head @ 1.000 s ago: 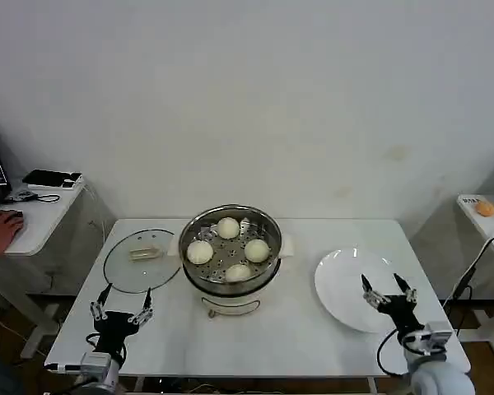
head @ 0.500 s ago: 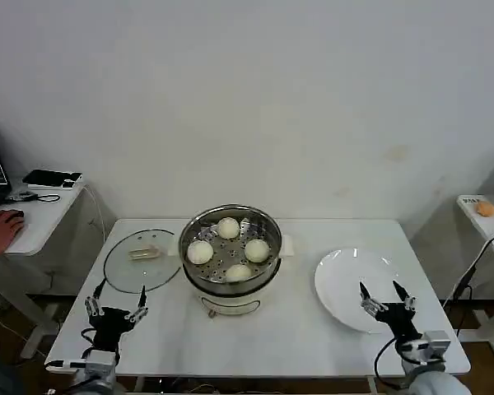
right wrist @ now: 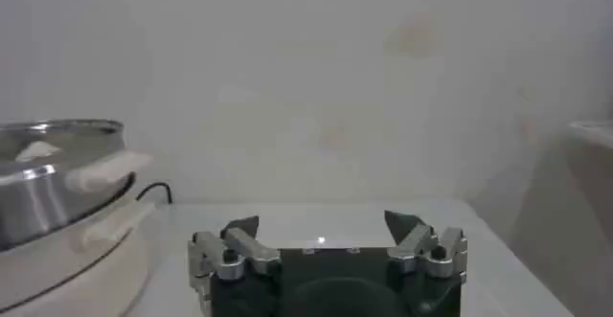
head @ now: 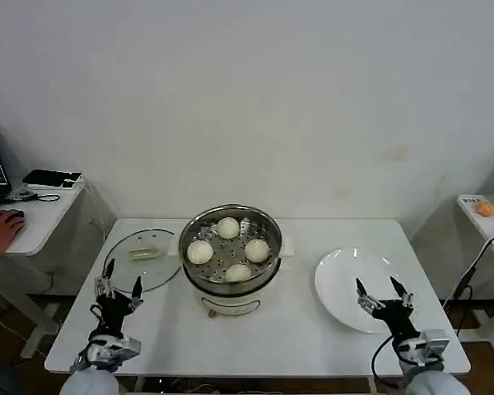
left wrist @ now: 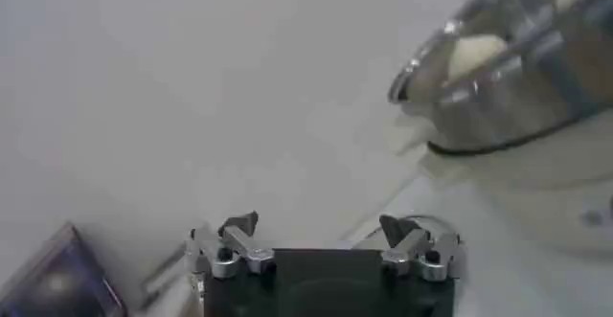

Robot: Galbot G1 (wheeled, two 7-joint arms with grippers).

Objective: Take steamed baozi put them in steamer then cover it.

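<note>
Our left gripper (head: 120, 285) hangs high above the table's (head: 296, 333) near left corner with its fingers spread wide and nothing between them; it sits just in front of the lid's (head: 142, 259) near rim, which we judge puts it in line to reach for the lid. In the left wrist view the same gripper (left wrist: 318, 230) shows its two tips apart and empty, with the steamer's (left wrist: 498, 70) steel wall rising beyond. Our right gripper (head: 383, 294) is likewise fully open and empty, poised over the near edge of the plate (head: 346, 284); its own view (right wrist: 321, 228) confirms the gap between the tips. The plate is bare, so this arm seems to have no more to fetch and may simply be waiting. Between the two arms stands the steamer (head: 230, 262) at the table's middle, lid off, and all four baozi (head: 229, 228) lie spread on its perforated tray, each apart from the others so the lid can close without pressing any. The lid lies flat on the table, touching or nearly touching the steamer's left side, its handle (head: 145, 253) facing up. By our reckoning the loading is done and only the covering remains, a job for the left arm, since the lid is on its side.
</note>
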